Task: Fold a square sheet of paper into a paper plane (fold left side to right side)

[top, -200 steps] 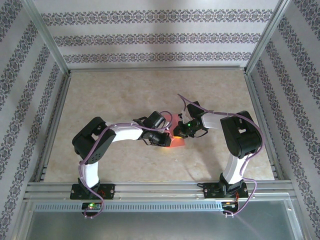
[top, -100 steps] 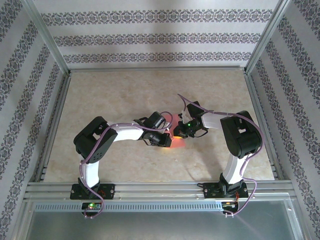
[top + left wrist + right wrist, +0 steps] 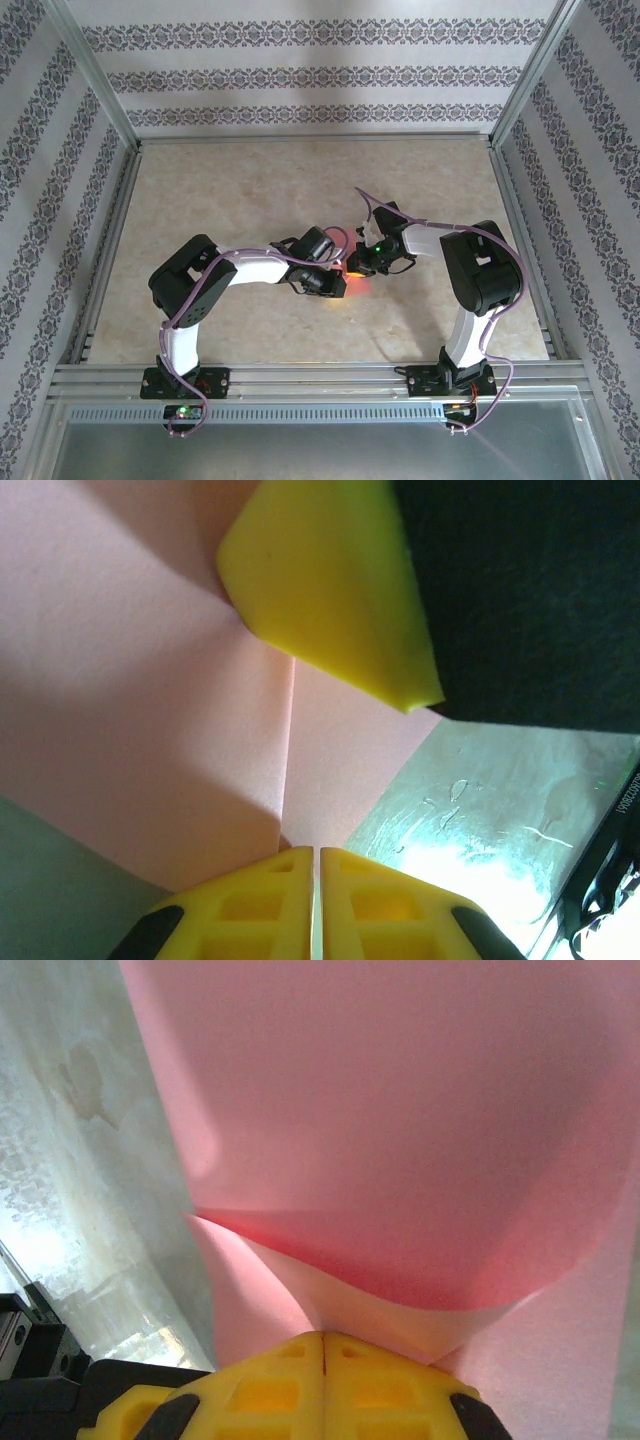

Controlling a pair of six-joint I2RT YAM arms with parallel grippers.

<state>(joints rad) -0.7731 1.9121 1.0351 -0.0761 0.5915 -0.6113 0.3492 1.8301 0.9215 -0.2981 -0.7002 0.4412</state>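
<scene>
Across the middle of the top view lies the marbled bench (image 3: pixel 250 190), fenced by a metal frame and patterned walls. Both arms reach inward from the bottom edge and meet just right of centre, the left arm (image 3: pixel 250 265) bent in from the left and the right arm (image 3: pixel 480 270) from the right.

Between their tips sits the paper (image 3: pixel 358 287), a small salmon patch on the bench, mostly covered by the two wrists. From the right wrist it looks far from flat: a broad pink layer curves up through the upper frame, with a lower layer running under it to the bottom centre.

At the bottom centre of the left wrist view, the left claw (image 3: pixel 316 880) has its yellow fingers together, with only a thin seam between them. A pointed corner of the paper reaches that seam, but I cannot tell whether a layer is nipped there. The right claw (image 3: pixel 322 1355) is also closed tight, with paper coming right up to its tips; again, a grip cannot be confirmed. Seen from the left wrist, one right finger (image 3: pixel 330 590) lies on the paper at the upper centre.

A crease (image 3: pixel 290 740) runs straight up the frame from the left claw toward that finger, so the fold axis lies along the line between the claws. In the top view the left claw is on the paper's left side, so I judge it the nearer one to carry that side over to the right.
</scene>
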